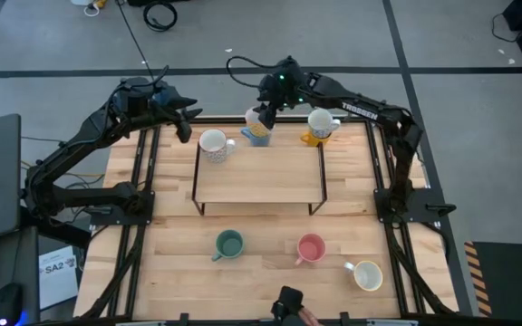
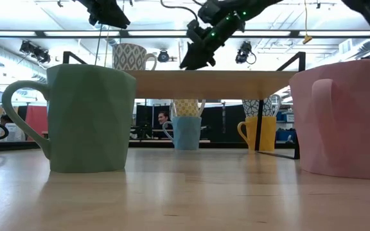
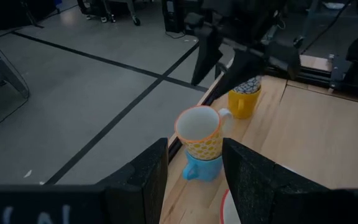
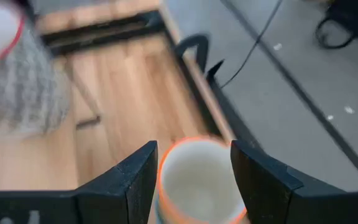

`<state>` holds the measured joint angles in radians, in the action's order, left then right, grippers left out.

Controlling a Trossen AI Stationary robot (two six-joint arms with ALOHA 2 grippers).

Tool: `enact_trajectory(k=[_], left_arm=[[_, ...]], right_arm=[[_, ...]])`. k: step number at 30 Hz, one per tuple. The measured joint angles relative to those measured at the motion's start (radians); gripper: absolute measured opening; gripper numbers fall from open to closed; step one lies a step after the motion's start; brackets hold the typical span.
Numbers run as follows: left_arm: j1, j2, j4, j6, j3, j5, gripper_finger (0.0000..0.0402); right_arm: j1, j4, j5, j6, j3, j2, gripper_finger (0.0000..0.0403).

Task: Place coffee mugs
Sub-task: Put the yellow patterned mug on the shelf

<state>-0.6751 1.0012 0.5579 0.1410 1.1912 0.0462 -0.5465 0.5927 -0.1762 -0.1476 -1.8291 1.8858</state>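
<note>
The orange-patterned mug (image 3: 200,132) sat stacked on the blue mug (image 3: 202,168) at the far edge of the tabletop (image 1: 261,240), directly under the right end effector (image 1: 265,116). In the right wrist view its orange rim (image 4: 199,179) lay between that end effector's two dark fingers (image 4: 129,180), which stood apart on either side of it; whether they touched the mug could not be told from the blurred view. Just beside the right end effector, on its other side from the left arm, a patterned mug rested on top of the yellow mug (image 1: 319,127). In the low view both stacks stood behind the raised wooden shelf (image 1: 259,172), the blue mug (image 2: 186,132) and the yellow mug (image 2: 259,133) at the bottom.

The white patterned mug (image 1: 214,145) stood on the shelf's corner, between the two end effectors and nearer the left one. The left end effector (image 1: 186,124) hung off that corner, its fingers (image 3: 143,180) parted and holding nothing, facing the stacked pair.

Well apart from both end effectors, on the near part of the tabletop, stood the dark green mug (image 1: 228,244), the pink mug (image 1: 310,248) and a cream mug (image 1: 367,274). In the low view the green mug (image 2: 88,117) and the pink mug (image 2: 345,119) filled the foreground.
</note>
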Motion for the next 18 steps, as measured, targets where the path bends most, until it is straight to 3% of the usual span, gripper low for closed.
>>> enact_trajectory(k=[7, 18], left_arm=[[0.001, 0.000, 0.000, -0.001, 0.000, 0.001, 0.0160], [0.002, 0.000, 0.001, -0.001, 0.000, 0.000, 0.0160]], right_arm=[[0.002, 0.029, -0.082, -0.103, -0.001, 0.050, 0.0210], [0.002, 0.075, -0.083, -0.170, 0.000, 0.093, 0.0209]])
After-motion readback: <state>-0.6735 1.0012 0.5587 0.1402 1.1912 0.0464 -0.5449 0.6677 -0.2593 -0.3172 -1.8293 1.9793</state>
